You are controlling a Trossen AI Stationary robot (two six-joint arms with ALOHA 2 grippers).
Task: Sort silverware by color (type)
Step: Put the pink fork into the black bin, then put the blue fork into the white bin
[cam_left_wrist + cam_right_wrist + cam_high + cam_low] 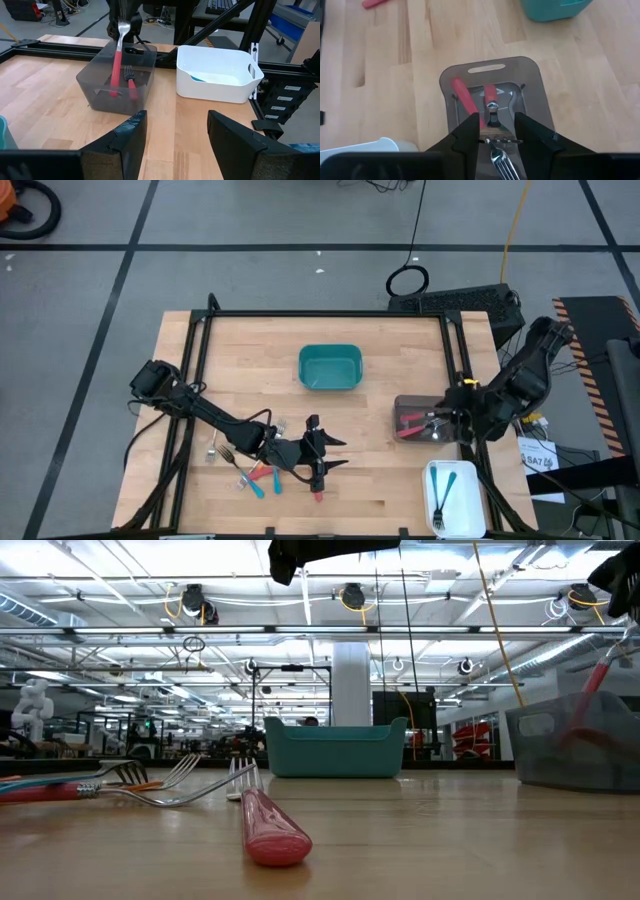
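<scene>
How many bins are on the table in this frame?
3: the teal bin at the table's middle back, the grey translucent bin on the right under the right claw, and the white bin at the front right corner.

Loose forks (255, 465) at table's (380, 355) front left, three bins (330, 367) elsewhere.

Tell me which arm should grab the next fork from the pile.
Left. Its open gripper hovers right at the pile, while the right gripper is over the grey bin, holding a red fork.
</scene>
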